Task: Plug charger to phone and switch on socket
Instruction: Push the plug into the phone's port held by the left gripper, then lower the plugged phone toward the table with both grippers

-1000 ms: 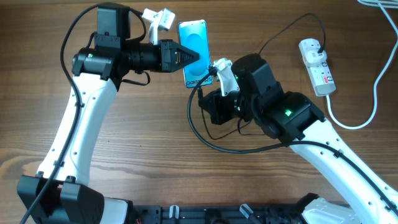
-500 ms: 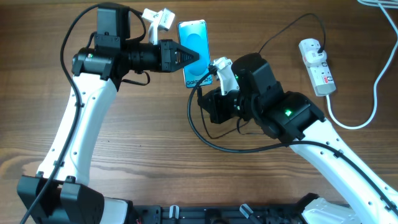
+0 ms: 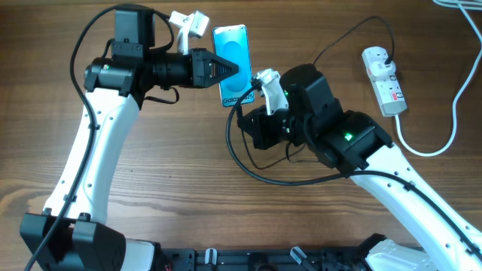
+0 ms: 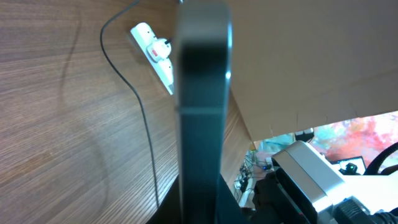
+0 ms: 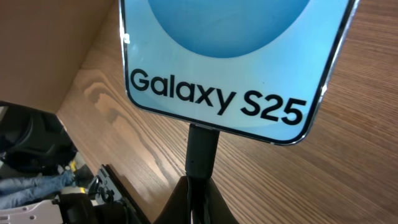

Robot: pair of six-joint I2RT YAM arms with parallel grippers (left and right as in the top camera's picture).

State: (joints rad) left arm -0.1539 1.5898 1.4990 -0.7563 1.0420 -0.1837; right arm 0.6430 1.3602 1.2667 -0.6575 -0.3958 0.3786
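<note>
- The phone (image 3: 233, 53) is held in the air-side grip of the left arm, screen up in the overhead view, with its "Galaxy" end turned toward the right arm. It seems lifted off the wooden surface (image 3: 181, 165), but I cannot be sure.
- The long axis of the phone runs from the far side of the surface toward the right arm, so its short bottom edge faces the right fingers directly.
- The left fingers (image 3: 233, 71) are closed on the phone from its side.
- The charger (image 5: 202, 152) stands with its black plug body against the bottom edge of the phone, near the middle of this edge and in line with the long axis.
- The right fingers (image 5: 198, 198) are closed on the plug body just behind this edge. I judge the insertion is under way; whether the tip is fully seated I cannot tell.
- The socket (image 3: 384, 79) lies well apart, beyond the right arm, which is the nearer one. It carries one white plug (image 3: 376, 54), and the thick white cord (image 3: 444, 120) leaves it. The position of its switch is too small to read.
</note>
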